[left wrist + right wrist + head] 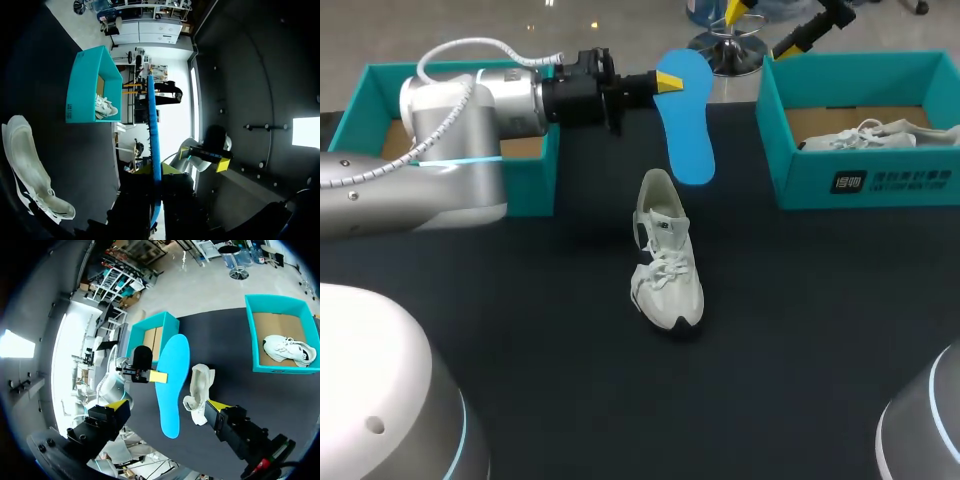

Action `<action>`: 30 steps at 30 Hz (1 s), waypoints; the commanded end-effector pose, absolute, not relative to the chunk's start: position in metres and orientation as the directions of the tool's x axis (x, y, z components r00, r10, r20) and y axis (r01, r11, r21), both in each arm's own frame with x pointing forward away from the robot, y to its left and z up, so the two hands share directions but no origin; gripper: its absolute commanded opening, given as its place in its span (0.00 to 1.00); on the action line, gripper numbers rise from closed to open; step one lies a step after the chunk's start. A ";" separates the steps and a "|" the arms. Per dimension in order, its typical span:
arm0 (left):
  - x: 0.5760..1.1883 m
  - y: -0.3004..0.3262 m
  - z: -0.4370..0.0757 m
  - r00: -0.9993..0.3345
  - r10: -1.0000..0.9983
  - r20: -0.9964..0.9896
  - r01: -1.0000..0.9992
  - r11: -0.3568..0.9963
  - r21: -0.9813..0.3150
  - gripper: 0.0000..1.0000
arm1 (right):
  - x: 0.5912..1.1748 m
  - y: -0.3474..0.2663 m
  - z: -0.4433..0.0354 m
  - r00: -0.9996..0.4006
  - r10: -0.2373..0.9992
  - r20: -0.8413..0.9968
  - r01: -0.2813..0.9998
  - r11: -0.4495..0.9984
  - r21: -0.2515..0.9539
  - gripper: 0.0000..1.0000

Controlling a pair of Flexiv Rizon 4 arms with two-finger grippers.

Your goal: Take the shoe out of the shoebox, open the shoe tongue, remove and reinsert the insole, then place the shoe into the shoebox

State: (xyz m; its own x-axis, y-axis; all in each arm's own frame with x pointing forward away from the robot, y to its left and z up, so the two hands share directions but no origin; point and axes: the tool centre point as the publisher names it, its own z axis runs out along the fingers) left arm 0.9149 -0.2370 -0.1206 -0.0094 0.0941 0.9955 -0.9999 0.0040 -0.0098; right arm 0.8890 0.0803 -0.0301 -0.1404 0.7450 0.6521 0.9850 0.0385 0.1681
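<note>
My left gripper (667,82) is shut on the toe end of a blue insole (687,130), which hangs in the air over the back of the table. In the left wrist view the insole (153,140) shows edge-on between the fingers. Below it a white shoe (666,262) stands upright on the black table, heel toward the insole and its opening facing up. My right gripper (763,28) is open and high at the back right, holding nothing. In the right wrist view the insole (171,385) and the shoe (199,392) lie ahead of its spread fingertips (118,404).
A teal shoebox (865,180) at the back right holds a second white shoe (875,135). Another teal box (528,185) stands at the back left, partly hidden behind my left arm. The black table reaches forward around the shoe.
</note>
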 end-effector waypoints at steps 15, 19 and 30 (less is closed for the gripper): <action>0.913 -0.233 -0.111 -0.011 0.111 0.994 -1.000 0.025 -0.014 0.00 | 0.888 0.061 -0.052 -0.194 0.422 0.885 0.969 -0.058 0.240 1.00; 0.912 -0.231 -0.108 -0.017 0.116 0.993 -0.999 0.030 -0.021 0.00 | 0.886 0.057 -0.057 -0.196 0.365 0.910 0.970 -0.065 0.235 1.00; 0.913 -0.226 -0.105 -0.037 0.116 0.992 -0.997 0.056 -0.044 0.00 | 0.884 0.045 -0.069 -0.198 0.322 0.926 0.972 -0.056 0.228 1.00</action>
State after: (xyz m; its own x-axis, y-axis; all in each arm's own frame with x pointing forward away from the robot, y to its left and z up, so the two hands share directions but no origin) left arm 0.9115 -0.2288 -0.1061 -0.0366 0.1189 0.9922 -0.9979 0.0479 -0.0425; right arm 0.8867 0.0462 -0.0646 -0.1978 0.3474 0.9166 0.9729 -0.0450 0.2270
